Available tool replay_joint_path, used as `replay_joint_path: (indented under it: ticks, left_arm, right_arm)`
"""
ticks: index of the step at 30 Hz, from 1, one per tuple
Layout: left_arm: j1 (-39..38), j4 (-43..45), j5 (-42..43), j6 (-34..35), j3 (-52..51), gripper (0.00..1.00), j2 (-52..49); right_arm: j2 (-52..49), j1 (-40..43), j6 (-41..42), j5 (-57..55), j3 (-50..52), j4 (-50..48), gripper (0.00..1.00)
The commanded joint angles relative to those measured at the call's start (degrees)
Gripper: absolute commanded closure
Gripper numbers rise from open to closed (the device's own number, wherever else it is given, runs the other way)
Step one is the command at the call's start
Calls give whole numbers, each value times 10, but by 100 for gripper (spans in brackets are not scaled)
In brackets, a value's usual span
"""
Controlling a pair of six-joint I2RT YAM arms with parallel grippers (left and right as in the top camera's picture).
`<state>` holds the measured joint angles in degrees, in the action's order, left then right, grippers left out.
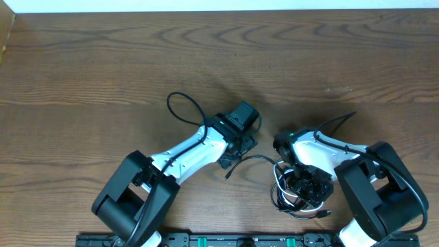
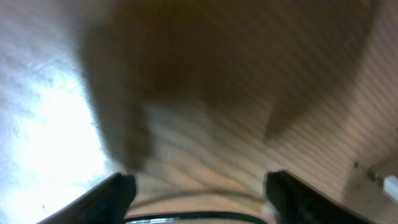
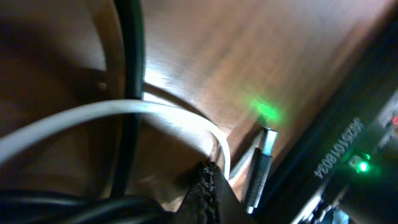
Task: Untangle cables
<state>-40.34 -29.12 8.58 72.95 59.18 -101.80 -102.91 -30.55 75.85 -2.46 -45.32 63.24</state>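
Note:
The cables lie tangled (image 1: 287,193) under my right gripper (image 1: 302,184) at the front right, a white cord looped among black ones. One thin black cable (image 1: 252,159) runs left from the tangle to a plug end (image 1: 227,175). In the right wrist view the right gripper (image 3: 209,171) is shut in the tangle. The white cable (image 3: 137,109) curves down against its tip, black cables (image 3: 74,208) run into it from the left, and a metal-tipped plug (image 3: 261,165) lies beside it. My left gripper (image 2: 199,190) is open low over the table, with a black cable (image 2: 199,217) lying across between its fingers.
The left arm's own thick black wire (image 1: 184,108) loops out behind its wrist. The black base rail (image 1: 226,240) runs along the front edge, close to the tangle. The brown wooden table (image 1: 103,68) stretches to the back and sides.

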Motion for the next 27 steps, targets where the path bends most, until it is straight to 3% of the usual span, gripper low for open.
replay_joint_path:
  ticks: [1,4,10,14,19,27]
  left_arm:
    - [32,-2,-22,-135,6,22,-7]
    - [68,-6,-16,-185,6,15,-7]
    - [129,-6,49,-263,6,6,0]
    - [157,-6,89,-335,6,5,16]
    - [160,-7,123,-426,6,5,45]
    - [138,-2,125,-431,6,5,72]
  right_arm:
    - [-9,2,-123,-18,-19,-132,99]
    - [-9,5,-252,-19,-38,-228,99]
    - [-9,8,-416,28,-107,-332,99]
    - [-9,11,-492,34,-161,-340,99]
    - [-7,33,-500,43,-218,-293,99]
    - [35,88,-500,125,-256,-217,99]
